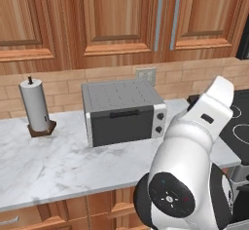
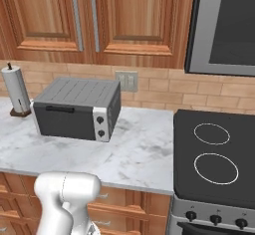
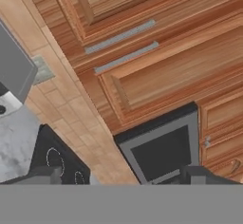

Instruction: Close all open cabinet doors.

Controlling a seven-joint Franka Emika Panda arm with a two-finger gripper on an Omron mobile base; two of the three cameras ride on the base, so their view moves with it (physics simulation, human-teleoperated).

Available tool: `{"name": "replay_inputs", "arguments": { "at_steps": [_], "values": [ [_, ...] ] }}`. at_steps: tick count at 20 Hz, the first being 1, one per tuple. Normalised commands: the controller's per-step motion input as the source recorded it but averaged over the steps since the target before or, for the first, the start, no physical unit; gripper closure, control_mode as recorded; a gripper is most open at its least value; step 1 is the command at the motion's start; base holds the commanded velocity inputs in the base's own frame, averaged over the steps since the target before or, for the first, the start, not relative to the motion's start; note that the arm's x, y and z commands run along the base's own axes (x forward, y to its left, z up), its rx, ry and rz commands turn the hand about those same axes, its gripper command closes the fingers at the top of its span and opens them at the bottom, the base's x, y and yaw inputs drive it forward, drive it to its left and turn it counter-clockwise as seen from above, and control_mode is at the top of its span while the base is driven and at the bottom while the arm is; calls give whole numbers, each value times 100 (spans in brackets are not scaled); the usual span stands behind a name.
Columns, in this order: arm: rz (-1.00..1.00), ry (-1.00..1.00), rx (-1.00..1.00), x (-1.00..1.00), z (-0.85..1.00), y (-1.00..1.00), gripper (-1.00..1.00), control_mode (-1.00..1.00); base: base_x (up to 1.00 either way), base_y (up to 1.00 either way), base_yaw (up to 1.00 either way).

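Observation:
Two reddish-brown cabinet doors (image 1: 121,19) (image 1: 209,14) hang side by side above the counter, their silver bar handles (image 1: 159,19) (image 1: 175,18) close together. Both doors (image 2: 45,15) (image 2: 139,15) lie flush with the cabinet front, and a third door (image 1: 24,19) further left also looks flush. The hand view is rolled, so the same handles (image 3: 121,37) (image 3: 126,57) run slantwise across its upper part. My gripper (image 3: 123,175) is open with nothing between its fingertips (image 3: 47,173), and it points up at the doors from a distance.
A grey toaster oven (image 1: 124,112) and a paper towel holder (image 1: 35,107) stand on the marble counter (image 1: 58,165). A black cooktop (image 2: 214,154) lies to the right under a microwave (image 2: 224,25). A wall outlet (image 1: 146,74) sits behind the toaster oven.

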Motion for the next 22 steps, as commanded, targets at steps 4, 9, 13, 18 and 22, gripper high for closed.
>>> {"name": "replay_inputs", "arguments": {
  "at_steps": [4, 9, 13, 18, 22],
  "values": [
    [0, 0, 0, 0, 0, 0, -100, 100, -78, 71, 0],
    [0, 0, 0, 0, 0, 0, -100, 100, -91, 94, 0],
    [0, 0, 0, 0, 0, 0, -100, 100, -89, 94, 1],
    [0, 0, 0, 0, 0, 0, -100, 100, -78, 88, 2],
    [0, 0, 0, 0, 0, 0, -100, 100, -55, 95, 2]
  ]
}}
